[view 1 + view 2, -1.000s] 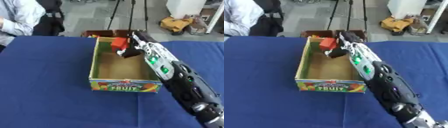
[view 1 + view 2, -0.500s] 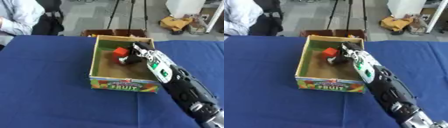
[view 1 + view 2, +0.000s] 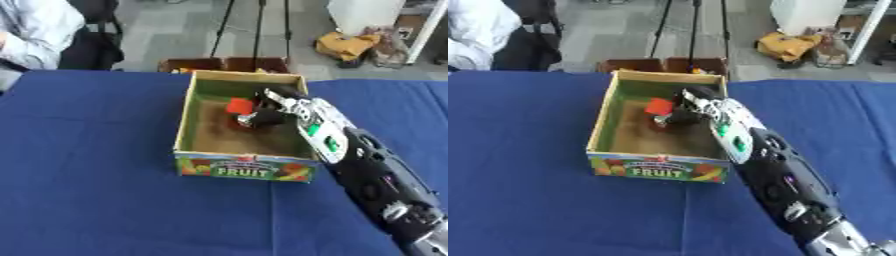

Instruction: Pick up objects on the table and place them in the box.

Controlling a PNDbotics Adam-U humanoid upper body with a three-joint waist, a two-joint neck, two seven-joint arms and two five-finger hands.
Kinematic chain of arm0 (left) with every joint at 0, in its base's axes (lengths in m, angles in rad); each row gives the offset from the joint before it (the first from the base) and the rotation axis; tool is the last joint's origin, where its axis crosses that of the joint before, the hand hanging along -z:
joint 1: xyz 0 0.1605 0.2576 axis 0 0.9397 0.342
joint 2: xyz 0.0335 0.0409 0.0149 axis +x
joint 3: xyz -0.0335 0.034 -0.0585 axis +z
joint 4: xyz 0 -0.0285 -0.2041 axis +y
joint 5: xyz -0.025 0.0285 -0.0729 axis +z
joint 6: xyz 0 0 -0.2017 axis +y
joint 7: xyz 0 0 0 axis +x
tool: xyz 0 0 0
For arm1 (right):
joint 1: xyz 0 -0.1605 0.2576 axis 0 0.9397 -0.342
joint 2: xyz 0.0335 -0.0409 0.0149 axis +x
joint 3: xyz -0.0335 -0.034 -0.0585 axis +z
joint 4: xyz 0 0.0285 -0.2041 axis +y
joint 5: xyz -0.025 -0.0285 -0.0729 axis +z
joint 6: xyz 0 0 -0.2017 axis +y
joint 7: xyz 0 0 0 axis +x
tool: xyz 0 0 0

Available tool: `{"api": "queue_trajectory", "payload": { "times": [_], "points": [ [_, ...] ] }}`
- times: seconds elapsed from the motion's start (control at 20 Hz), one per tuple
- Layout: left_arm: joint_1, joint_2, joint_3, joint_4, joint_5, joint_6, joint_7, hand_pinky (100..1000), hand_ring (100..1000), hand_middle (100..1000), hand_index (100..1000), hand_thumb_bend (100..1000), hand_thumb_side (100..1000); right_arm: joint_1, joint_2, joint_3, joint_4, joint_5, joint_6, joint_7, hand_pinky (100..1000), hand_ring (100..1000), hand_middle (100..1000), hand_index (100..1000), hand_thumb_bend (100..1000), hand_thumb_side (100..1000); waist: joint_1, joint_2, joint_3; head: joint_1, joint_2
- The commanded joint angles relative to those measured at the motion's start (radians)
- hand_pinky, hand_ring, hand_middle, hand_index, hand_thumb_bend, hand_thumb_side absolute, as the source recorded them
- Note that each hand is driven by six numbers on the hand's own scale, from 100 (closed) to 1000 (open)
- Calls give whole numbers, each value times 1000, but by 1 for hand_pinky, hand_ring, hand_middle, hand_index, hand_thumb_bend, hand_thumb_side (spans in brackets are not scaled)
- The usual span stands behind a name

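Box (image 3: 241, 167) holds a red object (image 3: 239, 106), the right hand (image 3: 267, 112) curled round it.

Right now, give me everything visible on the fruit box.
The box is an open-topped cardboard carton, upright on the blue table. Its near wall carries a printed panel with fruit pictures and the word FRUIT; the inner walls look green, the floor brown. The right hand reaches down inside over the right wall, fingers curled on a red object. Whether the red object touches the floor cannot be told.
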Motion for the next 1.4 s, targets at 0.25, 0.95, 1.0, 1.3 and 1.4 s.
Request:
{"api": "queue_trajectory", "payload": {
  "times": [0.25,0.95,1.0,1.3,1.4],
  "points": [
    [4,17,7,-14,-7,6,-6,858,926,883,986,108,1000,-37,-59,-14,-159,-13,19,-74,673,793,734,793,399,656,4,-59,-19,7,14],
    [24,22,17,-14,-19,5,3,859,925,882,985,110,1000,167,-251,-89,-814,-263,121,-241,639,758,690,766,302,550,21,-89,-83,46,41],
    [24,21,18,-14,-20,4,5,859,925,882,985,111,1000,202,-264,-106,-878,-288,131,-257,639,755,683,764,316,526,23,-90,-88,51,42],
    [27,22,26,-14,-28,-3,16,859,925,883,985,113,1000,389,-298,-228,-1021,-435,15,-487,630,734,673,756,100,673,44,-97,-127,98,68],
    [27,22,27,-14,-30,-6,19,860,925,883,985,114,1000,432,-295,-256,-1023,-495,-70,-606,619,736,694,769,100,688,51,-99,-138,113,76]
  ]
}}
